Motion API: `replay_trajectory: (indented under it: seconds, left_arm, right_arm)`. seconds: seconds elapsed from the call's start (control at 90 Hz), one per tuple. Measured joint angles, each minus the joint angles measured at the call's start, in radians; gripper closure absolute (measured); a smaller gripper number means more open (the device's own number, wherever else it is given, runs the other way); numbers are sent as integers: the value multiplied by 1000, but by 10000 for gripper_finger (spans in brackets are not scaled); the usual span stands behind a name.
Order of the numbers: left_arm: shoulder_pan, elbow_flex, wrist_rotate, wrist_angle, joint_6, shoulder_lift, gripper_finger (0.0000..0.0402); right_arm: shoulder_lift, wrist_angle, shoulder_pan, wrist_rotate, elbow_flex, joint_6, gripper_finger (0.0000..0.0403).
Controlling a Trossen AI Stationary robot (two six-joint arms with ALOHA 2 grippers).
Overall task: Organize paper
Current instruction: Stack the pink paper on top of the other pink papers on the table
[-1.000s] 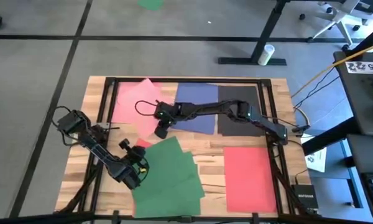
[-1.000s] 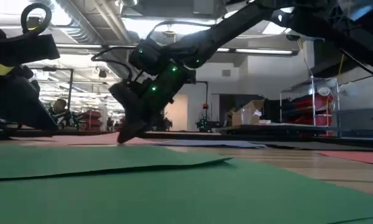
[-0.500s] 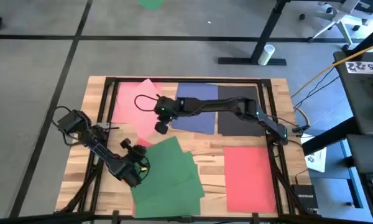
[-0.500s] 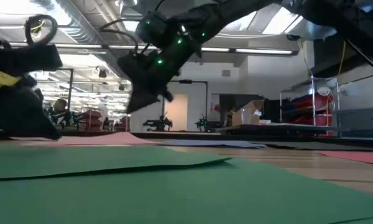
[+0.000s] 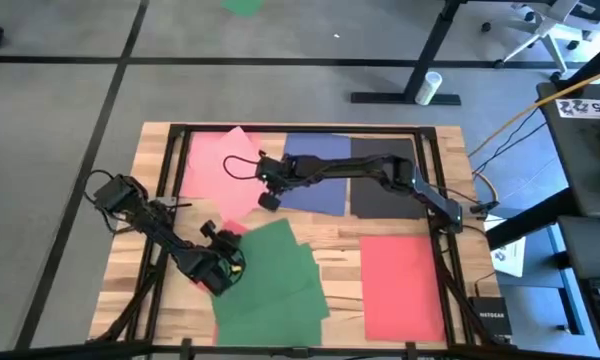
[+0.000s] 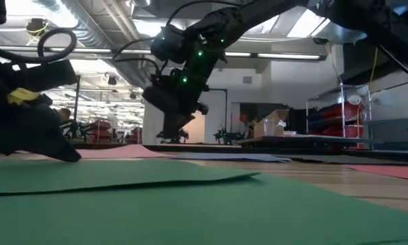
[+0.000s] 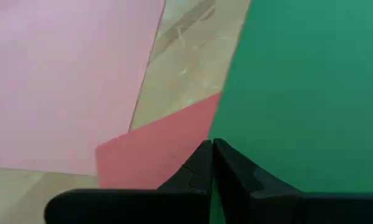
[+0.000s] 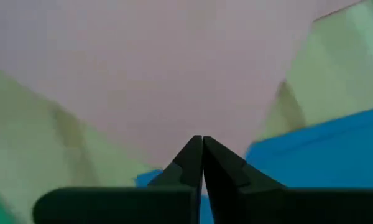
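Wooden counter (image 5: 330,262) strewn with paper sheets (image 5: 270,280), grey floor (image 5: 60,120) around, left end effector (image 5: 223,270) and right end effector (image 5: 268,199) both pinched closed, empty.

One camera is hanging high above and looking straight down on the whole wooden table (image 5: 340,262) and the floor around it. Another is sitting right on the tabletop, looking flat across the green paper (image 6: 190,204) into the room behind. A third is riding on the left arm, looking past the left gripper (image 7: 212,148) from very near. The last is riding on the right arm, looking past the right gripper (image 8: 202,143). Both wrist views are seeing the pink paper (image 7: 62,74).
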Motion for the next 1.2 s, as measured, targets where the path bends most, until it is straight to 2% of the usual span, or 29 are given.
replay_trajectory:
  seconds: [0.189,0.3,0.578,0.856,1.0,1.2]
  left_arm:
    - [-9,4,8,-57,-75,0,402]
    - [-21,19,28,-76,-80,-9,402]
    - [-29,26,32,-96,-33,-64,402]
    - [4,26,9,-171,-31,-64,402]
    - [25,11,-5,-173,-29,-65,402]
    - [42,-56,-11,-85,-34,-65,402]
  right_arm:
    - [0,19,23,-20,0,-8,403]
    - [0,29,56,-103,0,-11,403]
    - [2,199,234,-214,-76,-3,403]
    - [3,341,347,-100,-200,64,403]
    - [1,370,381,-85,-226,94,403]
    - [-2,433,392,-77,-265,132,403]
